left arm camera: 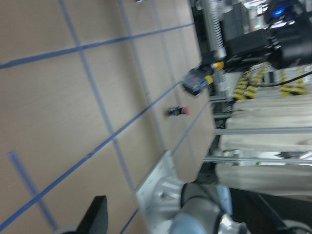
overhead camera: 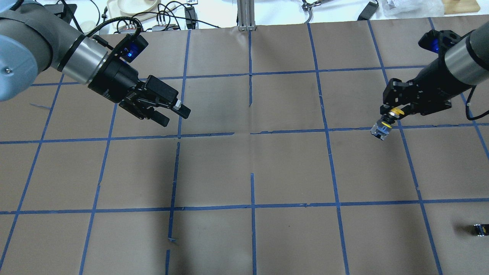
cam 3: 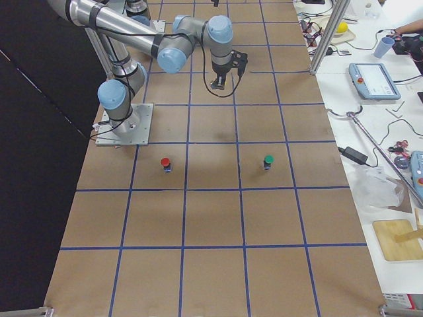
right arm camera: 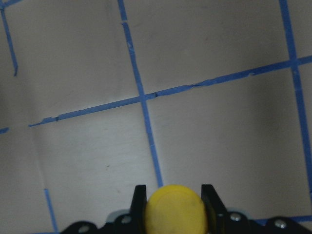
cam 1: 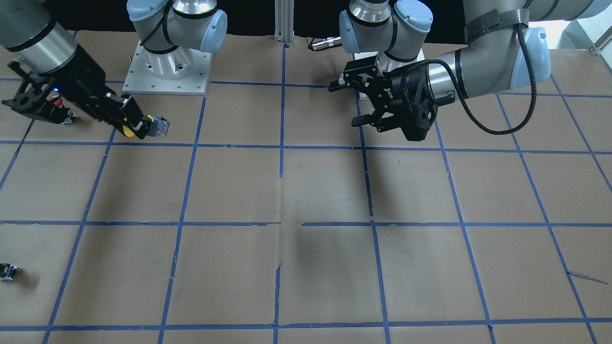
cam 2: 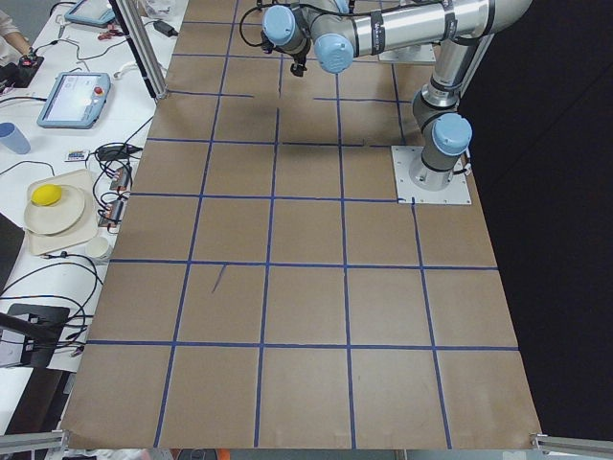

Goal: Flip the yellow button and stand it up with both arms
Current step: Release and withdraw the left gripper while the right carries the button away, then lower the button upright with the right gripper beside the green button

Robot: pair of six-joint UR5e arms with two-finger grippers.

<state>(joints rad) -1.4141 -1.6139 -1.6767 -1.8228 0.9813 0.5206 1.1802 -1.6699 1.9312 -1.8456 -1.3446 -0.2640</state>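
Note:
My right gripper [overhead camera: 391,112] is shut on the yellow button [overhead camera: 383,126], pinching it just under the yellow cap, with the grey-blue body sticking out past the fingertips. The front view shows the same grip [cam 1: 142,129] on the button [cam 1: 155,125], which lies sideways in the jaws. In the right wrist view the yellow cap [right arm camera: 175,213] sits between the two fingers [right arm camera: 140,200]. My left gripper [overhead camera: 175,117] is open and empty, far across the table, and it also shows in the front view [cam 1: 346,104]. The left wrist view shows the button [left arm camera: 201,81] at a distance.
A red-capped button [cam 3: 165,163] stands near the right arm's base and partly shows behind the right gripper [cam 1: 58,102]. A green-capped button [cam 3: 268,160] stands further out. A small dark block [overhead camera: 480,229] sits at the table's right edge. Blue tape lines grid the brown table [overhead camera: 252,168].

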